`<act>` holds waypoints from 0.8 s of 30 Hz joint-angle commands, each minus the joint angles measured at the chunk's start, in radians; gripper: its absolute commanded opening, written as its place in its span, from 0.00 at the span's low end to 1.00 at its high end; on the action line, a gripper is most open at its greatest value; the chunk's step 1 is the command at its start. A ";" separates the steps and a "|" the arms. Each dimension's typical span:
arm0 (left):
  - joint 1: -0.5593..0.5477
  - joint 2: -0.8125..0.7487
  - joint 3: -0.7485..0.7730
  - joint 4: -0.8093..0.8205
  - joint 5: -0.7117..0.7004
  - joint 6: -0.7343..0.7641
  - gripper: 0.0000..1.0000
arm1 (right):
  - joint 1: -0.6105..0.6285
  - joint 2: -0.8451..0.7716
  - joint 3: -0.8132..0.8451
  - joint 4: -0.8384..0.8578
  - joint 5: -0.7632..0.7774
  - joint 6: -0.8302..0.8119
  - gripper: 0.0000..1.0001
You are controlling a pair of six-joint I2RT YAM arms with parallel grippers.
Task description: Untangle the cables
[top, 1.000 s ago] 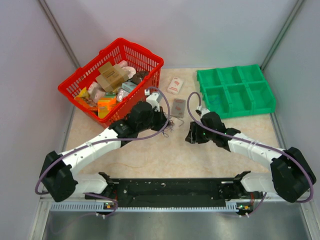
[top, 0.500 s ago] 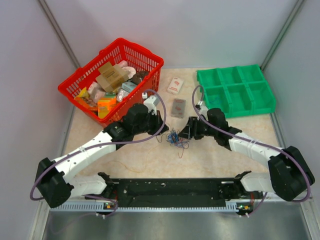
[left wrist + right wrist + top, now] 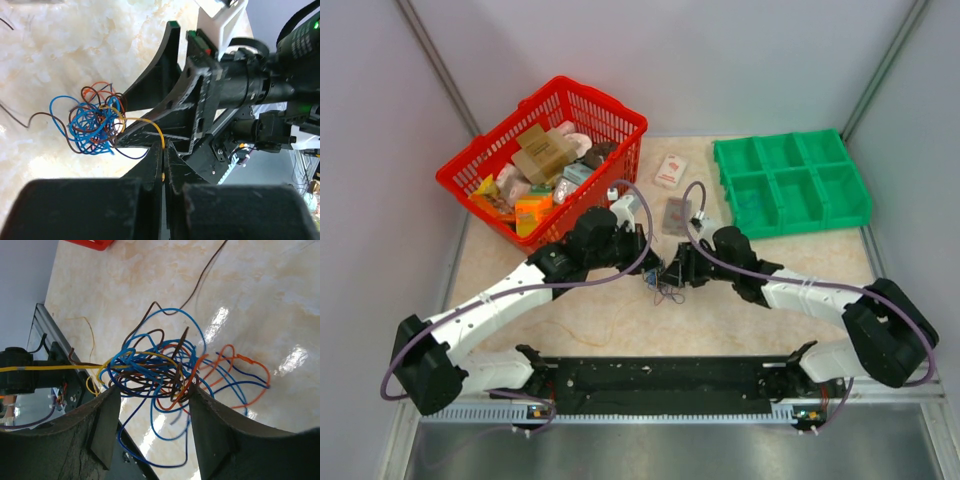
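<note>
Cables (image 3: 667, 283), centre frame: one yellow strand is pinched by closed left gripper (image 3: 163, 160), tangle straddled by spread right gripper (image 3: 155, 386); open table (image 3: 620, 322) below.

Blue, orange, brown cables (image 3: 150, 372) (one yellow)

**Robot test cell in a laboratory, as I view it remotely.**
I see plain grey panel walls (image 3: 670, 60) enclosing a marble-patterned table (image 3: 600, 320), a black mounting rail (image 3: 660, 375), a red basket (image 3: 620, 145) and a green bin tray (image 3: 788, 172).
</note>
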 commanded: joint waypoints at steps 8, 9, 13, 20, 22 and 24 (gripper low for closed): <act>-0.014 -0.105 0.040 0.036 0.026 -0.048 0.00 | 0.075 0.084 0.081 -0.059 0.466 0.142 0.22; -0.022 -0.131 0.034 0.062 0.033 -0.039 0.00 | 0.074 0.095 0.071 -0.040 0.480 0.145 0.15; -0.030 -0.222 0.046 0.114 0.061 -0.008 0.00 | 0.075 0.162 0.101 -0.058 0.509 0.171 0.00; -0.034 -0.360 0.288 -0.114 -0.161 0.197 0.00 | 0.072 0.164 0.052 -0.166 0.622 0.181 0.00; -0.033 -0.386 0.354 -0.136 -0.212 0.240 0.00 | 0.060 0.137 0.020 -0.195 0.652 0.181 0.00; -0.033 -0.392 0.420 -0.154 -0.241 0.274 0.00 | 0.042 0.098 -0.006 -0.217 0.663 0.179 0.00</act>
